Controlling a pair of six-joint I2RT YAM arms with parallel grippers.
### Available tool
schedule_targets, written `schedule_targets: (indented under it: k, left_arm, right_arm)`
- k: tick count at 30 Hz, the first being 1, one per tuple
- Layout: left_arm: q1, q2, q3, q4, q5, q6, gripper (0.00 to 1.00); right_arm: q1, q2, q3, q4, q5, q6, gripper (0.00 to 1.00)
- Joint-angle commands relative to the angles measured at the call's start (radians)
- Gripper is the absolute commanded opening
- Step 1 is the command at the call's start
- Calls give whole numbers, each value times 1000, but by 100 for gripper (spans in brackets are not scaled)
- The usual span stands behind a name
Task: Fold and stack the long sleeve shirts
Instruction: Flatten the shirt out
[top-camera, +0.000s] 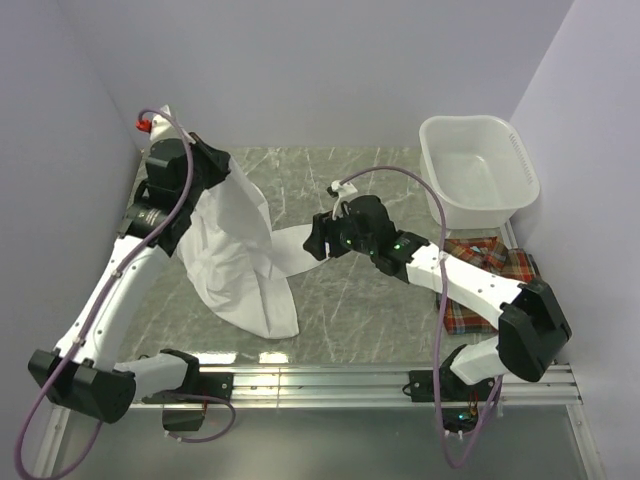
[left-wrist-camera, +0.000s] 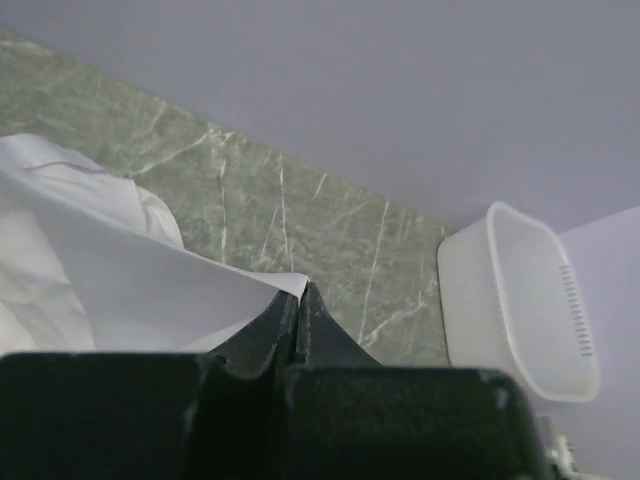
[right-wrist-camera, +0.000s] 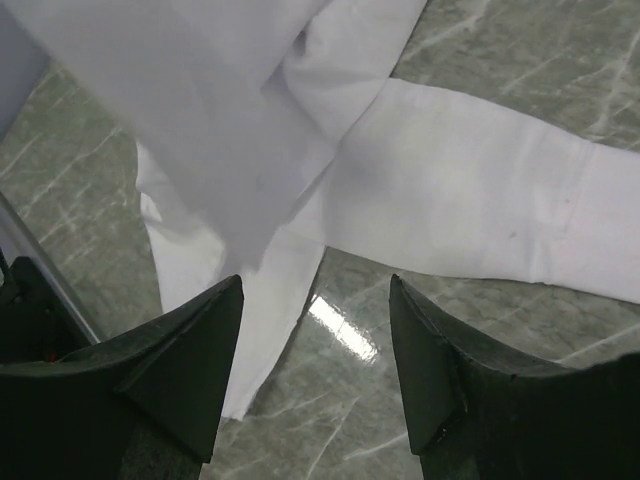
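Table (top-camera: 350, 300): white shirt (top-camera: 240, 260) hangs bunched at left, one sleeve lying out rightward. Plaid shirt (top-camera: 495, 265) under right arm, beside basin (top-camera: 465, 119). Left gripper (left-wrist-camera: 300, 300) pinches only a thin shirt edge, may slip. Right gripper (right-wrist-camera: 315, 282) spread, empty; sleeve could drag crooked

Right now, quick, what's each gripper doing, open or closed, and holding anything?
Left gripper: jaws closed on an edge of the white shirt.
Right gripper: jaws open, holding nothing.
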Motion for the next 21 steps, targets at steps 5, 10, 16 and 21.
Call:
schedule_targets:
  k: [5, 10, 16, 21]
  left_arm:
    - [-4, -133, 22, -112, -46, 54, 0]
    - [-4, -268, -5, -223, -148, 59, 1]
    - [-4, -356, 43, -246, -261, 111, 0]
    - [-4, -350, 94, -267, -277, 138, 1]
  right_arm:
    - [15, 31, -20, 2, 83, 5, 67]
    - [15, 95, 15, 5, 59, 16, 67]
    - [64, 202, 57, -26, 17, 31, 66]
    - [105, 267, 75, -59, -9, 71, 66]
